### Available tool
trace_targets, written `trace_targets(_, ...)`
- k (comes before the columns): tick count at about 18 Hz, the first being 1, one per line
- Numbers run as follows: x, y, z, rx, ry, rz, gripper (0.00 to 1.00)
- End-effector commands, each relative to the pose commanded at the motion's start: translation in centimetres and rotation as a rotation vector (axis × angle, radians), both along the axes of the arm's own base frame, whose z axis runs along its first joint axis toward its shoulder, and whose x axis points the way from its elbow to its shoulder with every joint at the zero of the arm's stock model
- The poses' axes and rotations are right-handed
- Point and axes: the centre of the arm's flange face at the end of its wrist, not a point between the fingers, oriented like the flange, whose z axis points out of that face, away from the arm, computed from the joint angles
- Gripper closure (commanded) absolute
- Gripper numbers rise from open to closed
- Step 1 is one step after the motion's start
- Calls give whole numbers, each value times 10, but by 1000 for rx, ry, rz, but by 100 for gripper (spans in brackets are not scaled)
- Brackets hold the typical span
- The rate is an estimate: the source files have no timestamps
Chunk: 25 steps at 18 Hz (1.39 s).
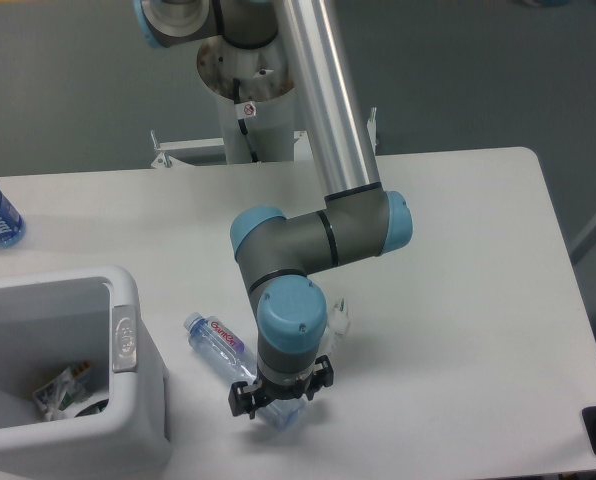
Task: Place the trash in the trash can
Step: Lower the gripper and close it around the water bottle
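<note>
Bottle [221, 345] is seen lying flat near the table's [458, 300] front edge, long axis diagonal from cap at upper left toward front, its lower end directly beneath the gripper [278, 397]; jaws are wide open.

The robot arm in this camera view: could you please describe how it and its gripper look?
The arm has a long, shiny silver tube and dark grey joint housings with round light-blue end caps. The wrist ends in a small black two-finger gripper. Its pale cylindrical base column carries a small red-and-white sticker. A short black cable is visible at the base.
</note>
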Motion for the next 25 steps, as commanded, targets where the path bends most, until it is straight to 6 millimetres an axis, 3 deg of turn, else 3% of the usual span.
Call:
trace_targets(2, 1, -1, -2, -4, -2, 0, 40)
trace_targets(5, 2, -1, 1, -2, 0, -3, 50)
trace_targets(12, 0, 0, 20, 21, 20, -14, 51)
trace_targets(14, -2, 2, 35, 38, 35, -18, 51)
trace_targets(16, -13, 0, 66, 80, 69, -9, 51)
trace_targets(20, -48, -9, 172, 251, 187, 42, 51)
trace_targets(25, -61, -36, 274, 465, 372, 58, 51)
